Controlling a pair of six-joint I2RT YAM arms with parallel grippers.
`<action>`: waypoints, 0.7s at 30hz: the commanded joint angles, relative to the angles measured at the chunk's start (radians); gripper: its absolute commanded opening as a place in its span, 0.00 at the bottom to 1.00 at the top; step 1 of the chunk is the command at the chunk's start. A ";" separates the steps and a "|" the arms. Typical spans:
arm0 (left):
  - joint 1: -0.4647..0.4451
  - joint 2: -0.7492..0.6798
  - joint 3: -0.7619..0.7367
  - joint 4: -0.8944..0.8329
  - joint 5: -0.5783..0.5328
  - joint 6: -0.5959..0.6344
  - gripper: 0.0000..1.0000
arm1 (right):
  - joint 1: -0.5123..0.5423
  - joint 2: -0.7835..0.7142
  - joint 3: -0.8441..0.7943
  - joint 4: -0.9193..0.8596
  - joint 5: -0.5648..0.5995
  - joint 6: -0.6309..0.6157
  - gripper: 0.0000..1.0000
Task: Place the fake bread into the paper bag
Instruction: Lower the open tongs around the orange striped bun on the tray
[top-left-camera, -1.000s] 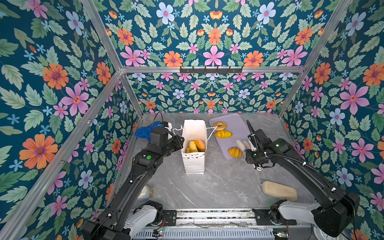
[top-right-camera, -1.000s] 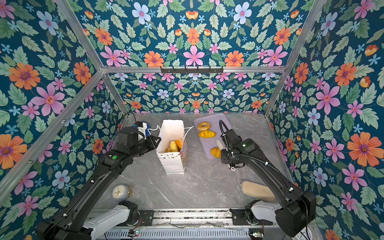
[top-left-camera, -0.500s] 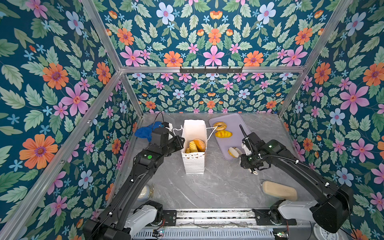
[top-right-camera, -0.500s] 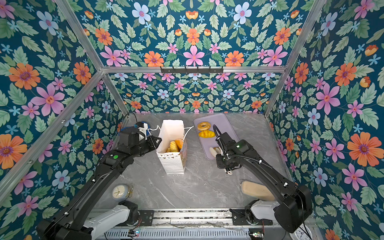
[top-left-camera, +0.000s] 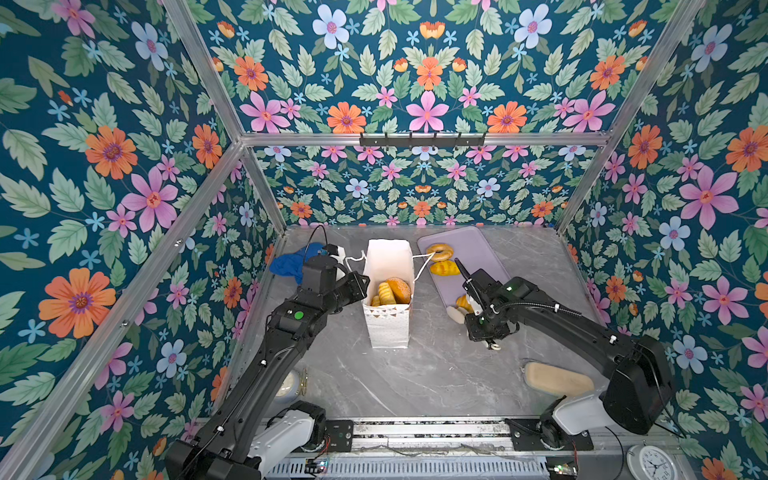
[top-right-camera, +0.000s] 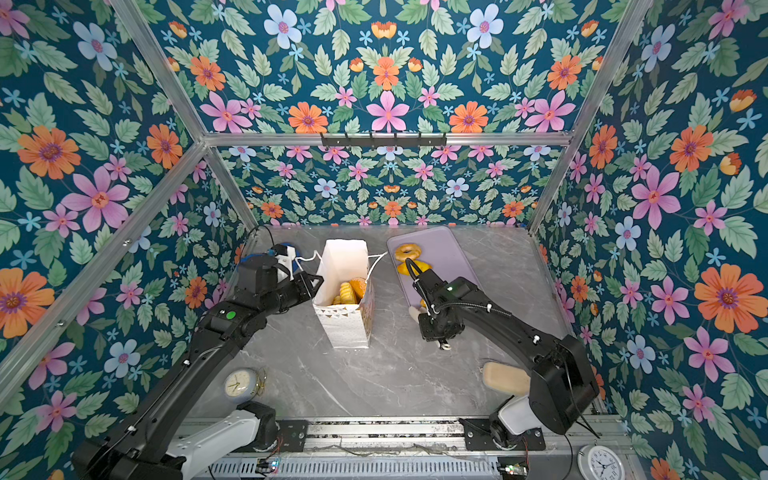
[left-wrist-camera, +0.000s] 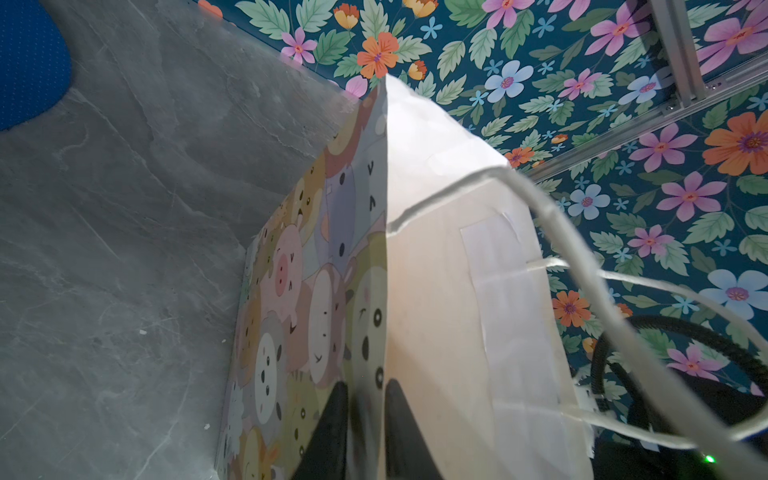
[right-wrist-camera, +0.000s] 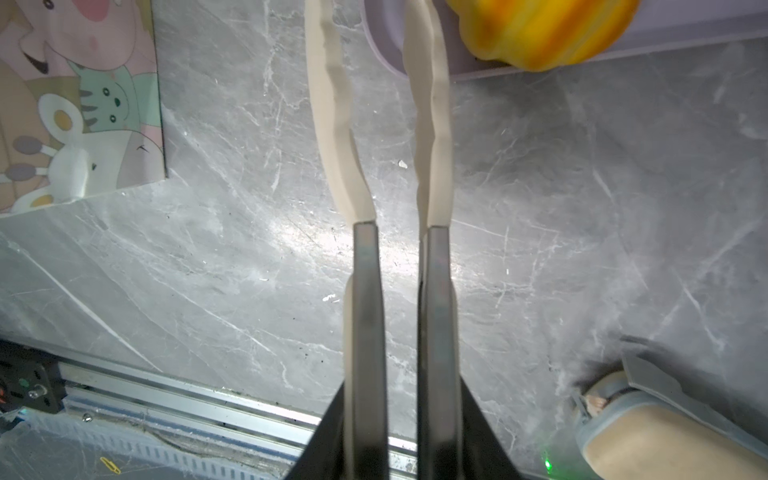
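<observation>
Left wrist view: the paper bag (left-wrist-camera: 436, 291) is pinched at its rim by the left gripper (left-wrist-camera: 365, 386); in both top views it is seen upright on the table (top-left-camera: 436, 374), with fake bread (top-left-camera: 392, 291) inside; more pieces are seen on the lilac tray (top-left-camera: 482, 253) beside it; the right gripper (right-wrist-camera: 402, 226) is held near the tray's corner, fingers drawn close; whether anything is pinched cannot be told.

Both top views look steeply down from 6 o'clock over the whole table (top-left-camera: 415, 374); the wrist cameras sit close beside the paper bag (left-wrist-camera: 436, 291), at 9 and 3 o'clock.
</observation>
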 joint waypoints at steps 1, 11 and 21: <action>0.000 -0.002 -0.001 0.021 -0.007 0.005 0.20 | 0.001 0.032 0.021 0.007 0.047 0.000 0.34; 0.000 -0.007 0.002 0.011 -0.017 0.009 0.20 | -0.028 0.107 0.060 0.039 0.091 -0.002 0.34; 0.000 -0.007 0.001 0.008 -0.016 0.008 0.20 | -0.086 0.169 0.129 0.065 0.118 -0.008 0.33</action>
